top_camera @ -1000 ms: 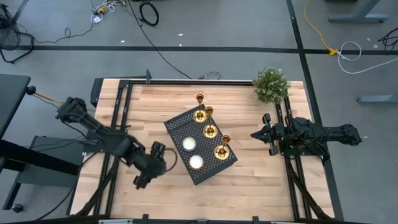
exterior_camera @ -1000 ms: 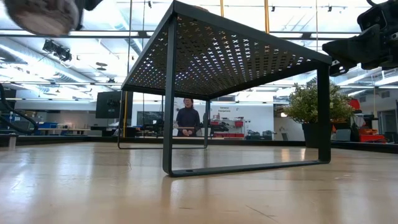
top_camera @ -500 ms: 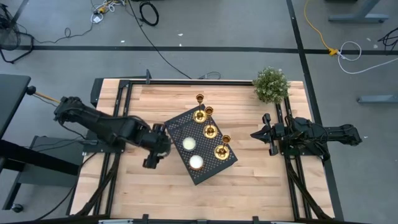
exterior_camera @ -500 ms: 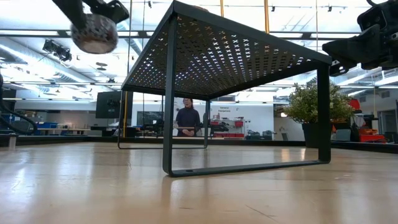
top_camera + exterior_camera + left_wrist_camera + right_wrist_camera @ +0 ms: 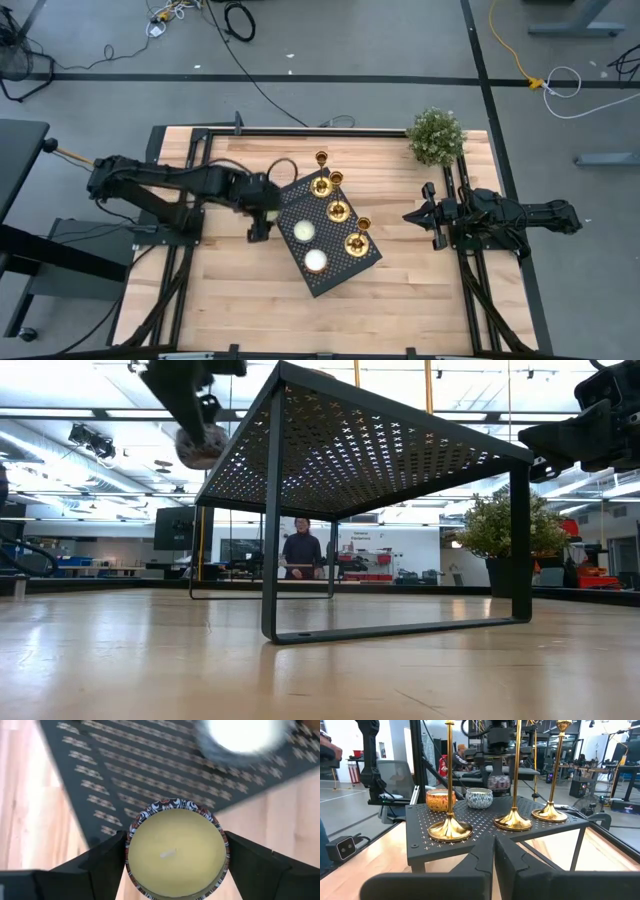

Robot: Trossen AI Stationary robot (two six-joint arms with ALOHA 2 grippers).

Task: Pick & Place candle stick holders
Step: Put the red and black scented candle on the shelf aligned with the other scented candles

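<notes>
Three gold candlestick holders stand by their round bases on a black perforated stand; they also show in the right wrist view. My left gripper is above the stand's left corner, shut on a round patterned candle tin with yellowish wax, which also shows in the low view. My right gripper waits shut and empty at the table's right, pointing at the stand. My left gripper pinches the candle tin by its side wall, one finger on each of two opposite sides. The fingers come from above, pointing down. The tin hangs level, wax up, clear of the stand and the table.
Two more candle tins sit on the stand's near-left half. A small potted plant stands at the table's far right corner. A person stands in the room beyond. Bare wood lies left and near of the stand.
My left gripper has carried the candle tin from over the table's near-left part toward the far edge and to the right, up to the stand's left corner. The tin stays level in the hold and clear of the table.
</notes>
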